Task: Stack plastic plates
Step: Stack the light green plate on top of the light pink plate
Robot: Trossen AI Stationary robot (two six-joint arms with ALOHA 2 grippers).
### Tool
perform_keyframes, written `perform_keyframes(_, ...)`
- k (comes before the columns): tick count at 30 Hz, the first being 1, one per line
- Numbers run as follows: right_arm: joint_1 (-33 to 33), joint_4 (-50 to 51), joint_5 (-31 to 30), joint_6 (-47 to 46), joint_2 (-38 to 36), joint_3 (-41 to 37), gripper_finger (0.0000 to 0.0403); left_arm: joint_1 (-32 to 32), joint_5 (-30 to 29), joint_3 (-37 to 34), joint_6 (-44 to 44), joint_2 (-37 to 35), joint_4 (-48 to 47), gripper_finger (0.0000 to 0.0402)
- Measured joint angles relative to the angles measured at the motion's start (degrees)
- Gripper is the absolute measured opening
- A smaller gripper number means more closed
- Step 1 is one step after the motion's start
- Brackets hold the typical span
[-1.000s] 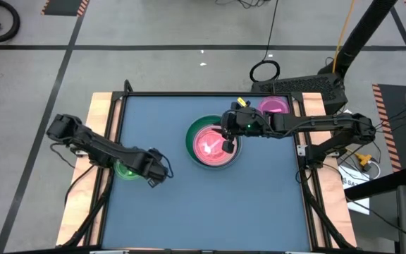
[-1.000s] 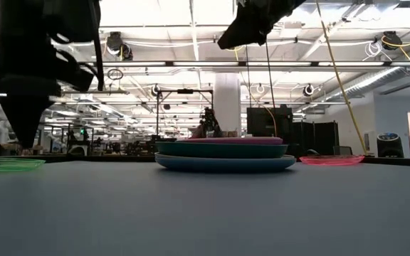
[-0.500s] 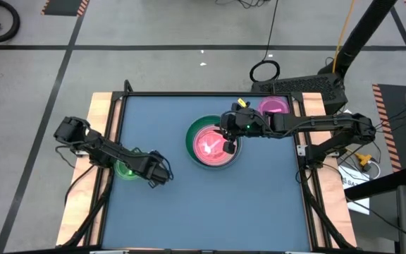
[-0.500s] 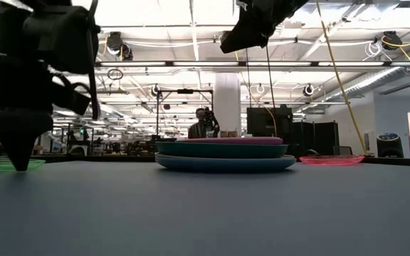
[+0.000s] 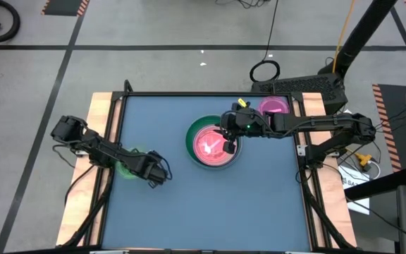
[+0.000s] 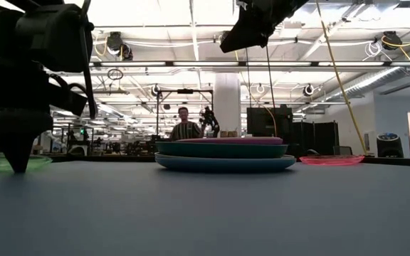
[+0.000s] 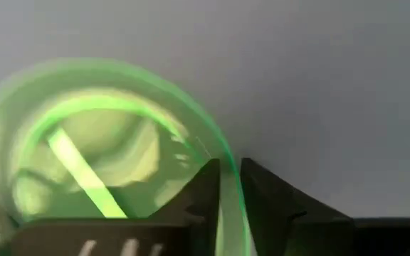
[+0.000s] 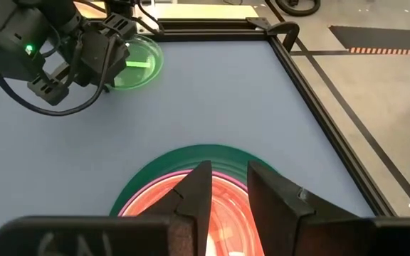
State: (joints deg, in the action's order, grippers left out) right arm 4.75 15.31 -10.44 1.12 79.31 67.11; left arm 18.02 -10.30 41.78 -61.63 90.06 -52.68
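Note:
A small translucent green plate (image 5: 124, 168) lies flat on the table at its left side and also shows in the right wrist view (image 8: 139, 64). My left gripper (image 5: 141, 169) points steeply down at the plate's edge, closing on its rim. A stack of larger plates (image 5: 212, 143) rests mid-table: blue at the bottom, dark green above it, pink on top (image 6: 223, 141). My right gripper (image 8: 223, 188) hangs open high above this stack, touching nothing. A small pink plate (image 5: 273, 106) lies at the far right. My left gripper has the green plate's rim (image 7: 228, 178) between its two fingers, on the side toward the table's middle. One finger (image 7: 205, 186) stands inside the plate and the other outside. The fingers come from above, pointing steeply down. The plate lies on the table.
The blue table top has a dark raised frame (image 5: 118, 120) with wooden borders outside it. Bare table lies between the green plate and the stack, and along the whole near half. A person (image 6: 184, 128) stands far off in the room.
My left gripper has come down from above the table onto the edge of the green plate, its fingertip now at table level. The stack and the right arm have stayed where they were.

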Motion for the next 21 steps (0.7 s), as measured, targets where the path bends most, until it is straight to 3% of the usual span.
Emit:
perform_keyframes(5, 0.0, 0.4, 0.0, 0.0, 0.0, 0.0, 0.0086, 0.5, -0.8, 1.2, 0.3, 0.3, -1.2, 0.0009)
perform_keyframes(15, 0.0, 0.8, 0.0, 0.0, 0.0, 0.0, 0.0086, 0.9, -8.4, 9.7, 5.0, 0.3, -7.6, 0.0007)
perform_keyframes(21, 0.0, 1.2, 0.0, 0.1, 0.0, 0.0, 0.0086, 1.3, -15.9, 14.0, 16.8, 0.3, -9.1, 0.0006)
